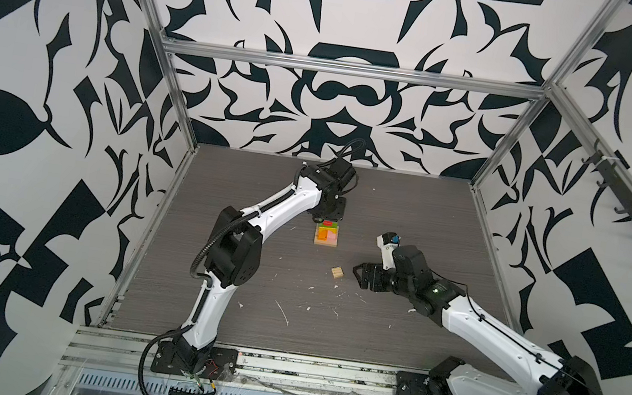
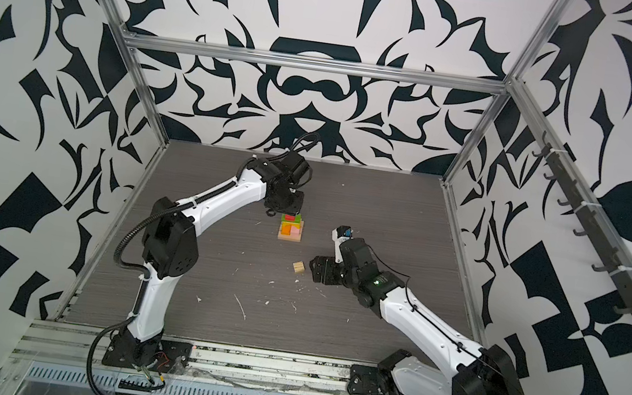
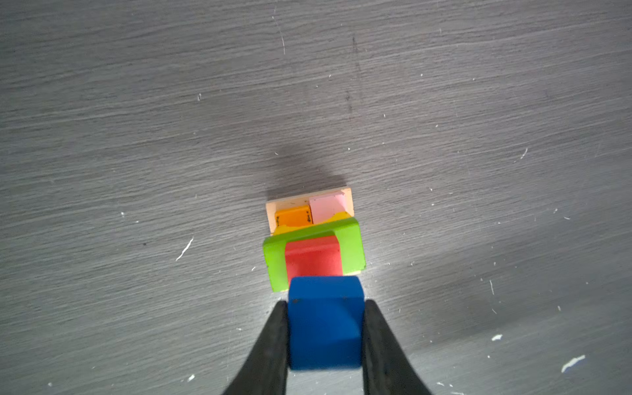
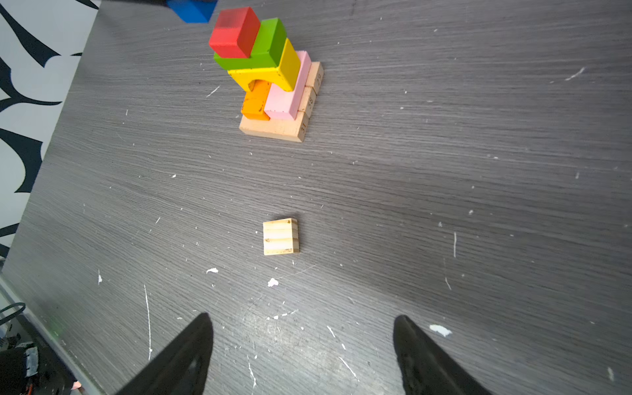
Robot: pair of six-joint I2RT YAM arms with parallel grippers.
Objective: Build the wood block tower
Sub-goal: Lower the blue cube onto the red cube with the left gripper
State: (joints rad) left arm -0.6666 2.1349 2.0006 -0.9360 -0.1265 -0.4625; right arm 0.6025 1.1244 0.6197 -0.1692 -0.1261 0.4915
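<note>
L fingers (image 3: 270, 342) tight on blue square (image 3: 325, 321) by tower (image 4: 270, 68); R fingers (image 4: 184, 355) wide, empty, nr plain cube (image 4: 281, 236)

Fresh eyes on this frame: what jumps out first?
The bright tower stands mid-scene, red block on top, against loud black-and-white walls. The left gripper is shut on a blue block close by that red one. A plain cube lies alone on the table before the open right gripper.
</note>
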